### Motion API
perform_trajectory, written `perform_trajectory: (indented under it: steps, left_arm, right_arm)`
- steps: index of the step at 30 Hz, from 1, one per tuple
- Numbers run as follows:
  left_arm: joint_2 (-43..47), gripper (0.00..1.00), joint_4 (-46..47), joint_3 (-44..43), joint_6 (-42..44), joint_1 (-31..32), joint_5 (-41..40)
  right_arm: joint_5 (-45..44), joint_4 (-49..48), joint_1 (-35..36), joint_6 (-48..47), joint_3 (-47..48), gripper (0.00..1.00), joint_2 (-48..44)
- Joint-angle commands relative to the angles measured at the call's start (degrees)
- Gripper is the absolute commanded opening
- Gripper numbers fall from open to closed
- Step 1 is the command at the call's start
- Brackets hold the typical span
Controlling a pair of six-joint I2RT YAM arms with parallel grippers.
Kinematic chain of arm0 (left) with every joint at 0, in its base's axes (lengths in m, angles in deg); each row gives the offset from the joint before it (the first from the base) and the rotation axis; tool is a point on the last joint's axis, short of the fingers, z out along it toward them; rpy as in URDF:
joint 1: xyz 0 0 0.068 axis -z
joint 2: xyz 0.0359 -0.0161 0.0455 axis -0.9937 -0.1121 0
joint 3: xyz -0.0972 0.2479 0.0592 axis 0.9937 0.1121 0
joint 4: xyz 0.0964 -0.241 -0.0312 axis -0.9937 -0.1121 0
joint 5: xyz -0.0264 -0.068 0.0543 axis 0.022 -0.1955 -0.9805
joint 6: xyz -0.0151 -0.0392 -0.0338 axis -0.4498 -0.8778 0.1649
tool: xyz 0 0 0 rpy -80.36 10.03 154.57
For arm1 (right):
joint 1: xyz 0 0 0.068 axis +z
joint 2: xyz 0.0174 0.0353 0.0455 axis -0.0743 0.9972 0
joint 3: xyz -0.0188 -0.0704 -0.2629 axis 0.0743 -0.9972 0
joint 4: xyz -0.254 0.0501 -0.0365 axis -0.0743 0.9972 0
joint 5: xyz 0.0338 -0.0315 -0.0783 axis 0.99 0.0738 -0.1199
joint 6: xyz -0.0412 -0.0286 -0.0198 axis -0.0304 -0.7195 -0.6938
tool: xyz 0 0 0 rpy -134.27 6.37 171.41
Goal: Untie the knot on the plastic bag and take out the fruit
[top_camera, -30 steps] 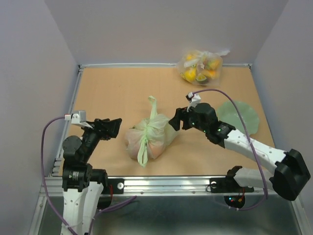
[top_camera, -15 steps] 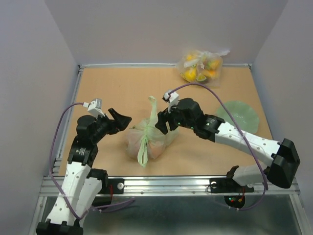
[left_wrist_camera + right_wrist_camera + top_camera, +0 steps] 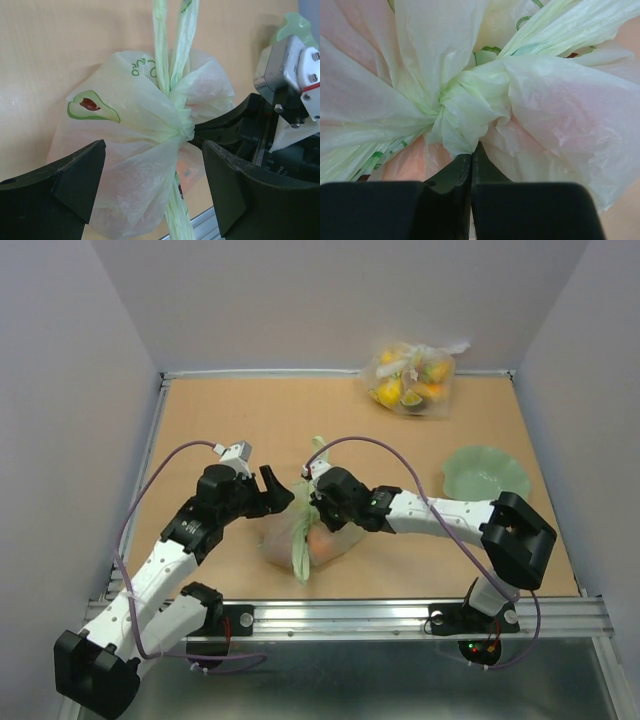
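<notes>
Two tools meet at the plastic bag point(image 3: 125, 125): your left tool point(image 3: 152, 150) straddles it, wide apart; your right tool point(image 3: 471, 152), closed, noses under the knot point(image 3: 465, 107). The film looks thin and slippery: pinch the handle loops point(image 3: 161, 45) beside the knot.

No readable text; green lettering point(image 3: 142, 67) on plastic bag point(image 3: 135, 125) illegible.

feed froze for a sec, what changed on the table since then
Both arms closed in on the plastic bag: the left gripper swung right, jaws open either side of it; the right gripper slid left, jaws shut with tips at the knot. The plastic bag, clear fruit bag and green plate stayed put.
</notes>
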Motion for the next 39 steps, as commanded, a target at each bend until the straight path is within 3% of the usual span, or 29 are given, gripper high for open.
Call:
perform_trajectory:
  steps: [1,9,13,20,30,33,36,37,39]
  left_arm:
    - [-0.9,0.89,0.0,-3.4,2.7,3.5,-4.3]
    - [-5.5,0.87,-3.9,-7.4,8.7,15.5,-16.5]
    - [-9.1,0.79,-4.6,-9.0,9.6,19.7,-21.8]
    - [-12.9,0.73,-4.4,-9.6,10.0,21.3,-23.1]
    - [-16.4,0.65,-0.8,-9.6,9.4,22.9,-18.3]
    - [-17.0,0.55,-0.5,-9.6,9.1,23.2,-17.8]
    - [-16.8,0.33,-0.1,-8.9,8.7,23.3,-17.9]
    - [-16.5,0.19,0.0,-8.9,8.7,23.3,-18.2]
    - [-16.4,0.01,0.1,-8.4,8.7,23.4,-19.0]
  right_arm:
    - [-3.9,-2.9,0.4,2.8,-0.4,0.00,-1.9]
    - [-3.8,-7.2,0.3,5.5,-4.1,0.00,-4.6]
    - [-4.5,-7.7,0.4,6.6,-5.4,0.01,-5.8]
    - [-6.9,-8.5,0.4,8.5,-7.8,0.00,-8.6]
    - [-7.6,-9.5,0.4,8.6,-7.8,0.00,-8.1]
    - [-7.9,-9.6,0.4,8.5,-7.8,0.00,-7.8]
    - [-9.3,-9.7,0.3,8.4,-7.8,0.00,-7.8]
    - [-10.0,-9.9,0.4,8.3,-7.8,0.00,-7.9]
    - [-10.6,-9.9,0.3,8.0,-7.8,0.00,-8.1]
